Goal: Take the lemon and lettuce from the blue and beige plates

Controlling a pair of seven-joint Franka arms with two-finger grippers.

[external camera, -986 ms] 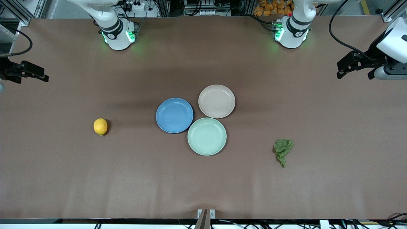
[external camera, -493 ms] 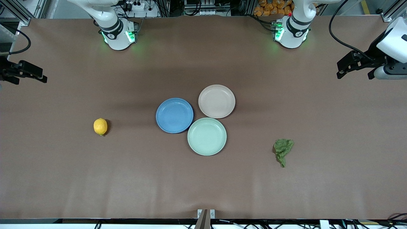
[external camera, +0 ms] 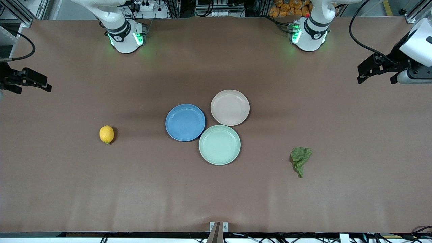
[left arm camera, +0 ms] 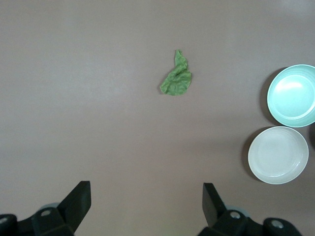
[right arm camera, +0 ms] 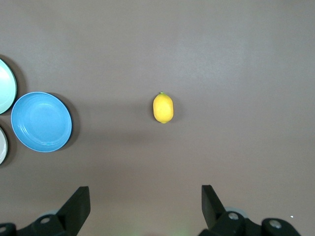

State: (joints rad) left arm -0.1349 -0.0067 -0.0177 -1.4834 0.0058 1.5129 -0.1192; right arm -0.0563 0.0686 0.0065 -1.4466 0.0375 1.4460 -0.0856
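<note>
So the lemon wasn't on any plate at all, it sat bare on the brown table toward the right arm's end, well apart from the plates. Same deal with the lettuce: one crumpled green leaf lying on the tabletop toward the left arm's end, a bit nearer the front camera than the lemon, pointed tip facing that camera.

Three plates were clustered mid-table, rims touching or just about. The blue plate was on the lemon's side, the beige plate farthest from the front camera, and a mint-green plate nearest it. All three had nothing in them.

The right gripper hung up in the air over the table edge at its own end, fingers spread wide apart and holding nothing; its wrist view looked straight down on the lemon and the blue plate. The left gripper hovered over the table's edge at its own end, also spread wide with nothing between the fingers; its wrist view showed the lettuce plus the beige and mint-green plates.

Couldn't read any labels or writing anywhere, not on the plates or the arms.
</note>
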